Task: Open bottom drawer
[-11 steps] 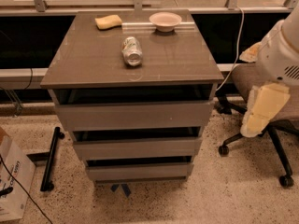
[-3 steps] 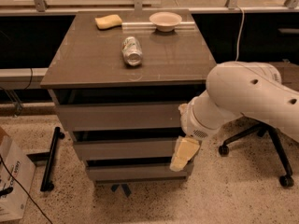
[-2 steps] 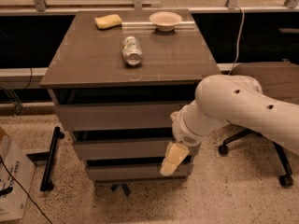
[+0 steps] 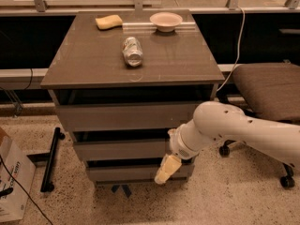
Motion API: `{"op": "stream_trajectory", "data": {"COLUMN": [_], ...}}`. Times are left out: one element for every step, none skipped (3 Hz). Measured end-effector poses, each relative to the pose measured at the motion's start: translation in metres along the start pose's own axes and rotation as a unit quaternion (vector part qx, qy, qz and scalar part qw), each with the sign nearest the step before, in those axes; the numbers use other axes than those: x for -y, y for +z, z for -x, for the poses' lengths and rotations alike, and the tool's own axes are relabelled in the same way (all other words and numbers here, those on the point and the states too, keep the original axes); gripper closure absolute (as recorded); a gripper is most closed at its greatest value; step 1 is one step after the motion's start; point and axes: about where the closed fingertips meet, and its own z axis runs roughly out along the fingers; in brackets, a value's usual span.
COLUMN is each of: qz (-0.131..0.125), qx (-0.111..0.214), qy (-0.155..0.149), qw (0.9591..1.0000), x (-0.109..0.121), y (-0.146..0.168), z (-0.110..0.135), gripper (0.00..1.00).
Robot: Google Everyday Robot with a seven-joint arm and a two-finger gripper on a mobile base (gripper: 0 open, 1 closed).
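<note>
Grey-brown bottom drawer (image 4: pixel 124 173) sits lowest in the stack under the worktop (image 4: pixel 84 60) and appears closed. Cream claw (image 4: pixel 167 169) hangs against the right end of the drawer front; it is wide open. Catch the upper lip of the front, then pull straight toward the near side without lifting.

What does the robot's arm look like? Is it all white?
Mostly. The arm is smooth, white and rounded like a fat tube, with tiny dark dots. The gripper, low in front of the bottom drawer, is pale creamy yellow and narrower. No cables show on it.
</note>
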Motion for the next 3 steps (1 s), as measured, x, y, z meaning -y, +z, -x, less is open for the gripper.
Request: {"op": "stream_trajectory", "data": {"qz": [0.025, 0.030, 0.031], "qx": [0.016, 0.016, 0.016], "qy": [0.019, 0.021, 0.026], "qw": [0.9994, 0.9992, 0.9991], "x": [0.002, 0.000, 0.003], "y": [0.033, 0.039, 0.059], "z": [-0.018, -0.020, -0.029], "gripper": [0.00, 0.00, 0.00]}}
